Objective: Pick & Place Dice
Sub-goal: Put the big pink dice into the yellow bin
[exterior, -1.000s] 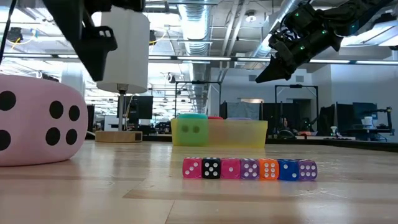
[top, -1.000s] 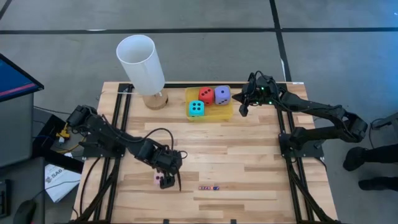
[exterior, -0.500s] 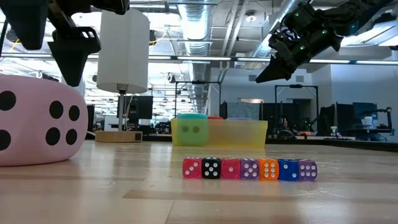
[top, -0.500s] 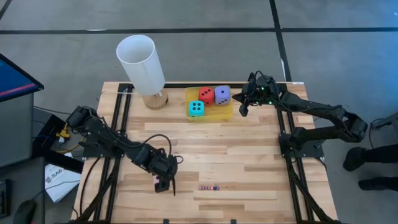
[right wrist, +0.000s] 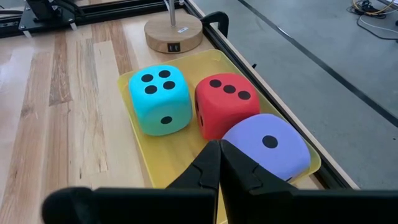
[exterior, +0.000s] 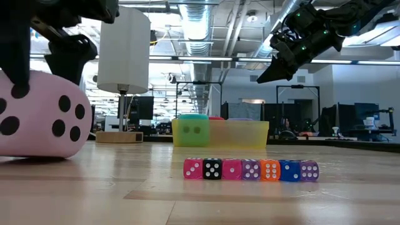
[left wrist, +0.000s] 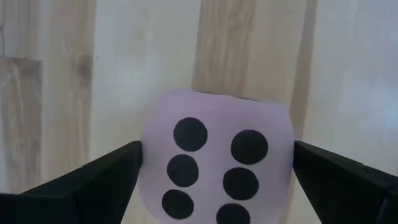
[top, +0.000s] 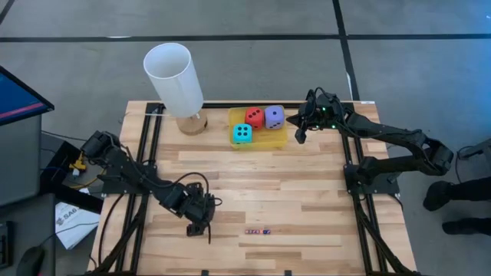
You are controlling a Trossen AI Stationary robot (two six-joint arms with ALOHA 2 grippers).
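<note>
The pink die (exterior: pixel 44 119) rests on the wooden table near its near left corner, a six-pip face (left wrist: pixel 211 168) up. My left gripper (left wrist: pixel 217 149) is open over it, one finger on each side; in the high view the gripper (top: pixel 198 225) hides it. The cyan die (right wrist: pixel 158 99), red die (right wrist: pixel 224 106) and purple die (right wrist: pixel 267 149) sit in a yellow tray (top: pixel 272 141) at the far middle. My right gripper (right wrist: pixel 219 149) hangs shut above the tray's right end, touching nothing. My left gripper comes at the pink die from above, pointing steeply down, open. One fingertip (left wrist: pixel 134 152) meets the die's side (left wrist: pixel 148 143), the other fingertip (left wrist: pixel 301 152) the opposite side (left wrist: pixel 287 143). The die sits on the table, slightly turned, not lifted.
A white cylinder lamp (top: pixel 175 73) on a round wooden base (top: pixel 192 123) stands left of the tray. A row of tiny dice (exterior: pixel 250 169) lies near the table's near edge, right of the pink die. Black frame rails (top: pixel 146 153) run along both table sides.
My left gripper has gone a little to the left and down, its open fingers sinking over the pink die. The die has turned a little on the table, its pips shifting in the low view. My right arm has kept still.
</note>
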